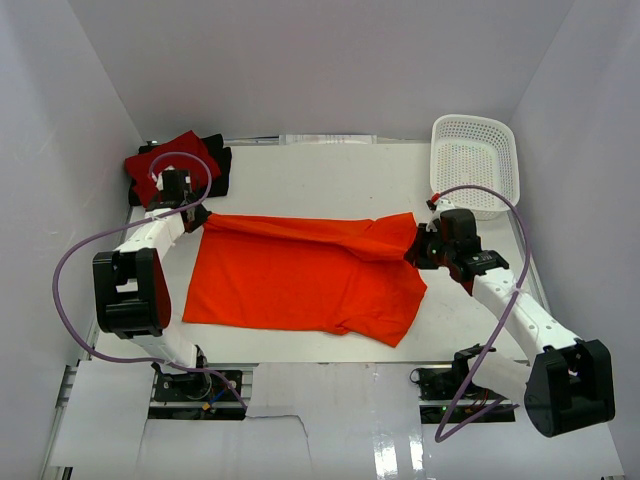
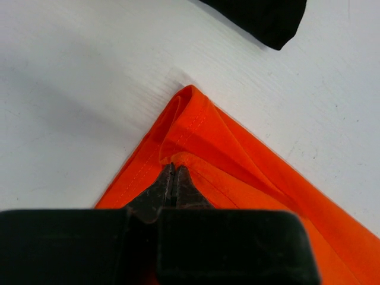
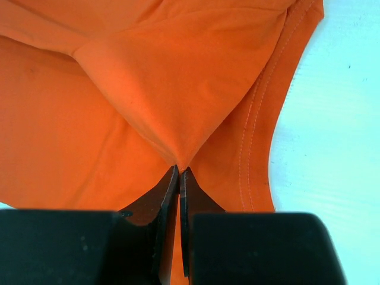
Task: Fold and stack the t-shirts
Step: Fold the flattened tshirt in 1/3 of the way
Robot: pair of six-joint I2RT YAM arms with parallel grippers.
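The bright orange t-shirt (image 1: 300,275) lies spread across the middle of the table. My left gripper (image 1: 195,215) is shut on its far left corner, seen in the left wrist view (image 2: 173,167) pinching the hemmed cloth (image 2: 196,127). My right gripper (image 1: 420,245) is shut on a raised fold at the shirt's right end; the right wrist view (image 3: 180,169) shows cloth (image 3: 178,89) peaking between the jaws. The crimson red t-shirt (image 1: 170,160) lies folded on the black t-shirt (image 1: 218,165) at the far left corner; a black edge shows in the left wrist view (image 2: 267,21).
A white perforated basket (image 1: 473,165) stands at the far right, just beyond the right gripper. White walls enclose the table on three sides. Purple cables loop over both arms.
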